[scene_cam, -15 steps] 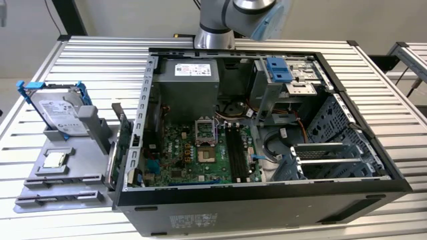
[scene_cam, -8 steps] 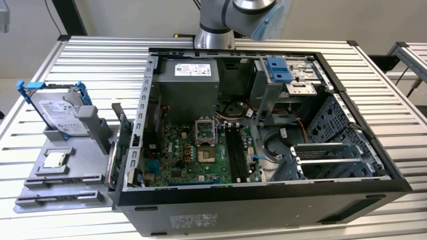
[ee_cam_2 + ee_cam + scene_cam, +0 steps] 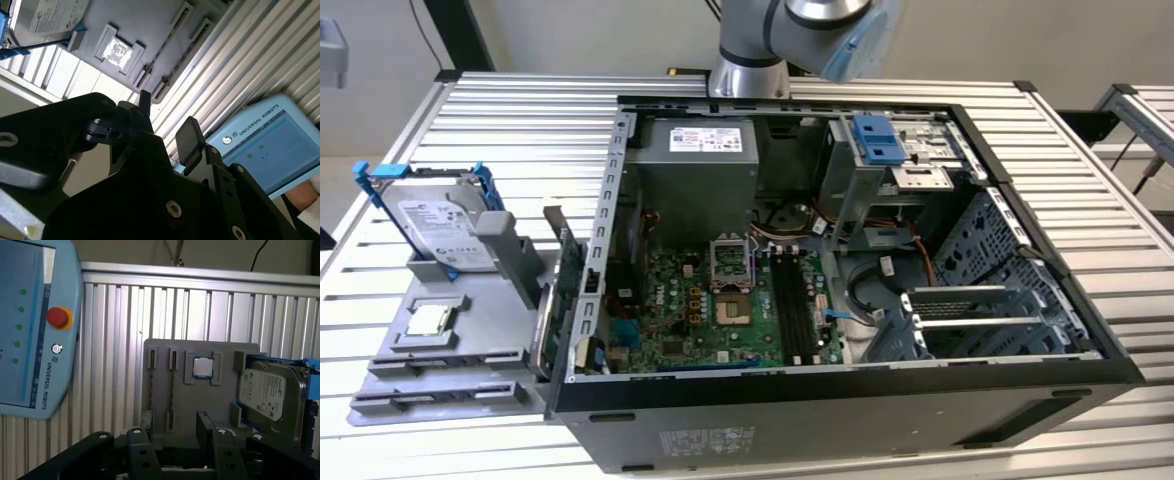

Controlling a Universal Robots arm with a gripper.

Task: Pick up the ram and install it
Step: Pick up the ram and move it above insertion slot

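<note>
My gripper [image 3: 175,420] is open, and the gap between its two black fingers [image 3: 205,422] holds nothing. It hangs some way off from the grey parts tray [image 3: 220,352], as both wrist views show. In the second wrist view the gripper [image 3: 167,120] is also open, with the tray [image 3: 150,25] beyond it. The ram is in the tray's two narrow holders [image 3: 151,390], which show its thin dark edges. On the motherboard [image 3: 680,320] in the open case, the long black slots [image 3: 790,300] run front to back; I cannot tell whether a stick sits in them.
A grey hard drive [image 3: 447,230] in a blue frame and a small square processor chip [image 3: 427,320] sit on the tray. The robot arm [image 3: 754,45] rises behind the case [image 3: 854,420]. A blue teach pendant [image 3: 35,330] lies on the ribbed table [image 3: 115,340].
</note>
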